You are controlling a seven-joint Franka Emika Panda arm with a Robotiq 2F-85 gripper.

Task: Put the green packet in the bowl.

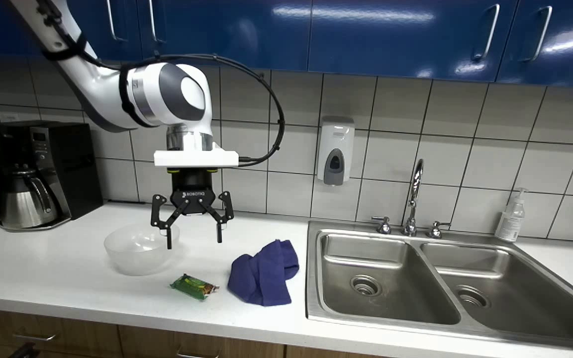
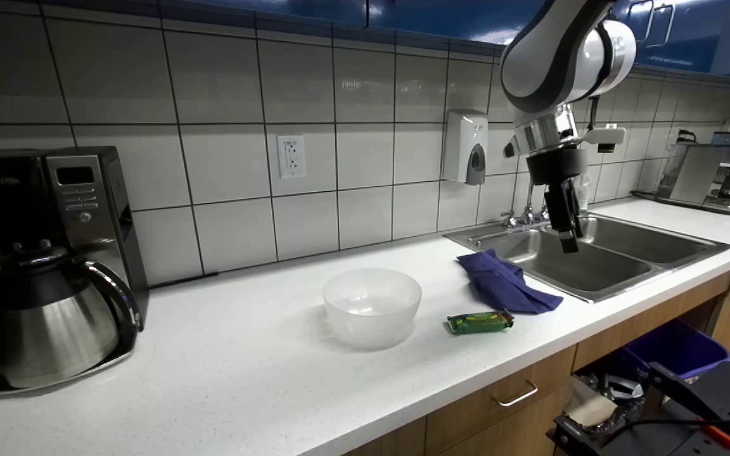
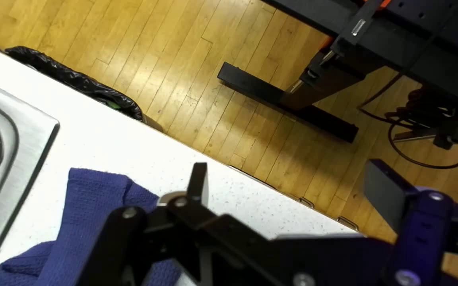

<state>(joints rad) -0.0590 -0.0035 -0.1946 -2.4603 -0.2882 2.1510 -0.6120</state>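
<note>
The green packet (image 1: 193, 287) lies flat on the white counter, and it also shows in an exterior view (image 2: 480, 322). The frosted, see-through bowl (image 1: 137, 261) stands upright near the packet, and its wall also shows in an exterior view (image 2: 371, 329). I see nothing inside the bowl. My gripper (image 1: 194, 239) is open and empty, pointing down, high above the counter; it also shows in an exterior view (image 2: 569, 244). In the wrist view my two fingers (image 3: 290, 186) are wide apart with nothing between them. The packet and bowl do not show in the wrist view.
A crumpled purple-blue cloth (image 1: 264, 276) lies beside the packet, also in the wrist view (image 3: 90, 214). A double steel sink (image 1: 313, 283) is set in the counter beyond the cloth. A coffee maker (image 2: 86, 202) stands at the far end. A soap dispenser (image 1: 336, 149) hangs on the wall.
</note>
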